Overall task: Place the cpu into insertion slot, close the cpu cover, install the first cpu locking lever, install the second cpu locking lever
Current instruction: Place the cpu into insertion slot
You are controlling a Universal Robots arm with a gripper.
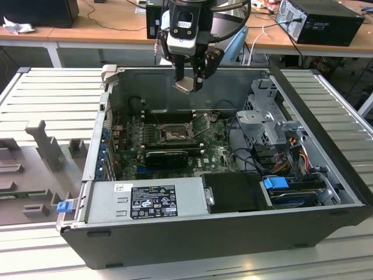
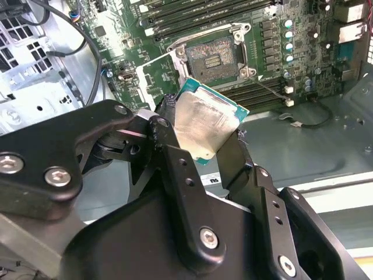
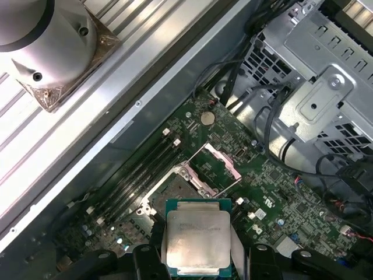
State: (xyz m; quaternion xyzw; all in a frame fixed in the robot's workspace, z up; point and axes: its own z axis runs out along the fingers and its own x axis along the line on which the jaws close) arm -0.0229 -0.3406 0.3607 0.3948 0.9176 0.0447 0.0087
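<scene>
My gripper (image 1: 189, 79) hangs above the open computer case, shut on the cpu (image 1: 185, 86) by two opposite edges. In both wrist views the cpu (image 2: 207, 125) (image 3: 198, 236) shows a pale silvery face on a green-edged board, held tilted between the black fingers (image 2: 175, 157). The insertion slot (image 1: 172, 134) (image 2: 213, 55) lies below on the green motherboard, its dark centre uncovered. In the first wrist view the cpu partly hides the slot (image 3: 166, 189). The cpu cover (image 2: 154, 79) (image 3: 215, 166) stands swung open beside the slot. A thin locking lever (image 2: 271, 93) sticks out, unlatched.
The case walls (image 1: 192, 239) ring the board. A power supply (image 1: 148, 201) sits at the front, and a drive cage (image 1: 271, 116) with cables is on the exterior view's right. Long memory slots (image 2: 204, 11) and a black card (image 1: 166, 156) flank the socket.
</scene>
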